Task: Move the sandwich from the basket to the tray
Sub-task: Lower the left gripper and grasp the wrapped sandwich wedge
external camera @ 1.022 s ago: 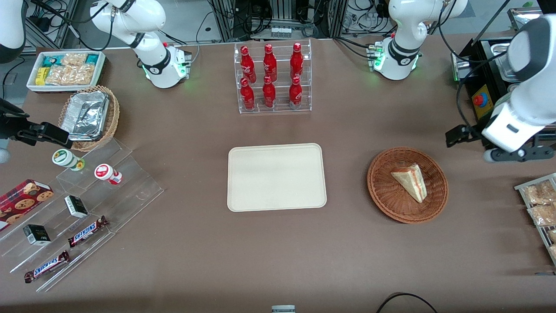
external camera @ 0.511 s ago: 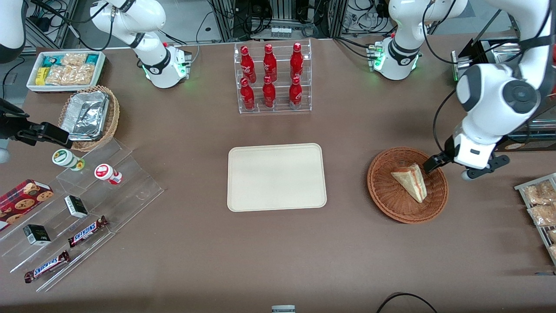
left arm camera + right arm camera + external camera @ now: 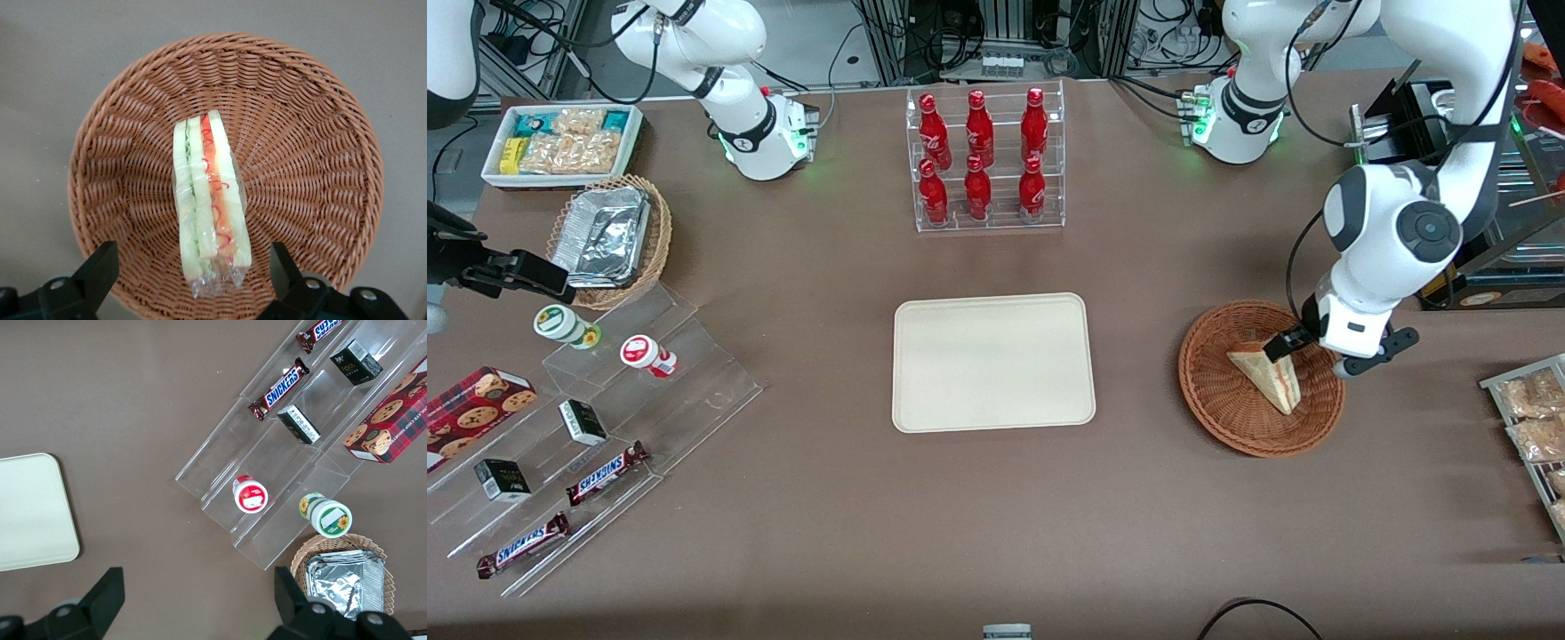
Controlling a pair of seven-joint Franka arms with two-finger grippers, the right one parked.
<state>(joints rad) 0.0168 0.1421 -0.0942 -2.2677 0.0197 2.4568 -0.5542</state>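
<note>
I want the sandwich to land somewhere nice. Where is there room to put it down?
The tray has nothing on it, and bare table lies between it and the basket. The basket has room too: the sandwich lies in its middle with free wicker around it, and the open gripper hangs just above.

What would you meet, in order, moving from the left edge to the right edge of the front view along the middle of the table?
Clear acrylic stepped display stand → flat rectangular cream tray → round reddish-brown wicker basket → triangular white-bread sandwich → left arm's gripper, jaws open above the sandwich.
</note>
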